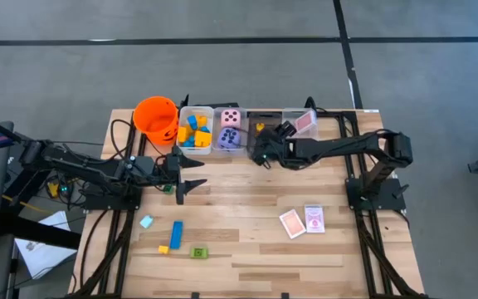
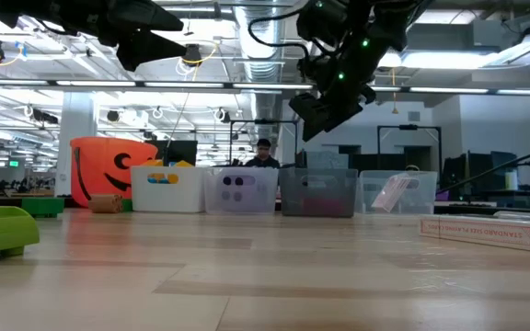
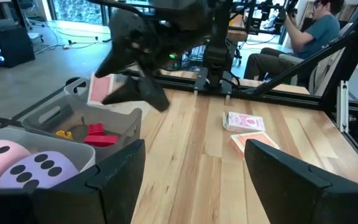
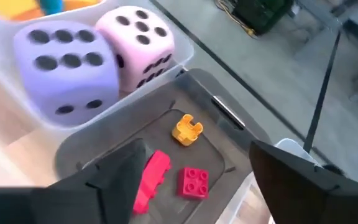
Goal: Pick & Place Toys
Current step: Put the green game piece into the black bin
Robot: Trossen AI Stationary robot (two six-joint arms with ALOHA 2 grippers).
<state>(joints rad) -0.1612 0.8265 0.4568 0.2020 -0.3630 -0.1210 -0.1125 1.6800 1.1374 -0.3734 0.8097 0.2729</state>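
Observation:
My right gripper (image 4: 194,199) hangs open above the grey bin (image 4: 225,115). In the bin lie two red blocks (image 4: 192,182) and a yellow block (image 4: 188,129), flat on its floor, clear of the fingers. The bin beside it holds a purple die (image 4: 64,68) and a pink die (image 4: 135,43). My left gripper (image 1: 199,174) stands open over bare table, near the bins. On the near left of the table lie a light blue block (image 1: 146,222), a blue block (image 1: 177,233), a yellow block (image 1: 163,248) and a green block (image 1: 199,252). Two pink-white packs of cards (image 1: 303,221) lie at the near right.
An orange bucket (image 1: 156,116) stands at the far left of the bin row, then a bin of yellow and blue blocks (image 1: 194,131). A clear bin (image 1: 304,123) with a pack of cards is at the row's right end. A person sits beyond the table.

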